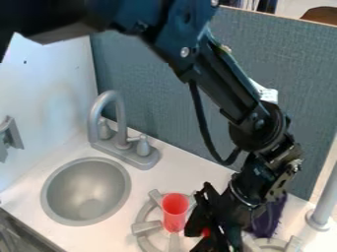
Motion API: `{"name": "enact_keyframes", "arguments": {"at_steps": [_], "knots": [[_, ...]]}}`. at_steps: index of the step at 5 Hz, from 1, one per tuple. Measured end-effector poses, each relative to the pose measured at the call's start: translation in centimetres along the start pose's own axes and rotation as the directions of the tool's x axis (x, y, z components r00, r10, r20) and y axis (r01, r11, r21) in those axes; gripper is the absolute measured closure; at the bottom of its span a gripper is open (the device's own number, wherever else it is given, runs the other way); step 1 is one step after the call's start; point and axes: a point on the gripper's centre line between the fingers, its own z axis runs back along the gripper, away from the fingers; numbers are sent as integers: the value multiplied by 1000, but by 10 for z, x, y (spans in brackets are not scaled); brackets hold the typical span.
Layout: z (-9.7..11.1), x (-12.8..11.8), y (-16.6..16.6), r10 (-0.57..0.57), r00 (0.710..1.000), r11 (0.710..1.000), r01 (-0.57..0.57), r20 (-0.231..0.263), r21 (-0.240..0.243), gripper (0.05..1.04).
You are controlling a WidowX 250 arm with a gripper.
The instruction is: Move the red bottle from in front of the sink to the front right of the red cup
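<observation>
The black gripper (pixel 214 224) hangs low over the counter at the lower right of centre, just right of a red cup (pixel 174 211). The cup stands upright on the left grey stove burner (pixel 141 216). A small red patch (pixel 206 231) shows against the gripper's lower part; what it belongs to is hidden, and I cannot tell whether it is held. Behind the gripper, to its right, lies a dark purple thing (pixel 268 216), partly covered by the arm.
A round grey sink (pixel 85 191) is at the left, with a grey faucet (pixel 118 120) behind it. A second burner (pixel 293 243) and a grey post (pixel 325 199) stand at the right. A blue-grey panel (pixel 158 93) rises behind the counter, a white wall (pixel 49 93) at the left.
</observation>
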Motion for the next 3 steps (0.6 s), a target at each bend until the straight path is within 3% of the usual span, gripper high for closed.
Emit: {"name": "enact_keyframes", "arguments": {"at_steps": [1, 2, 3], "knots": [[6, -12, -2, 24, 999, 1000, -24, 27, -7, 105], [37, -30, 10, 90, 983, 994, -79, 158, -76, 77], [56, -54, 30, 169, 965, 983, -152, 201, -98, 79]]}}
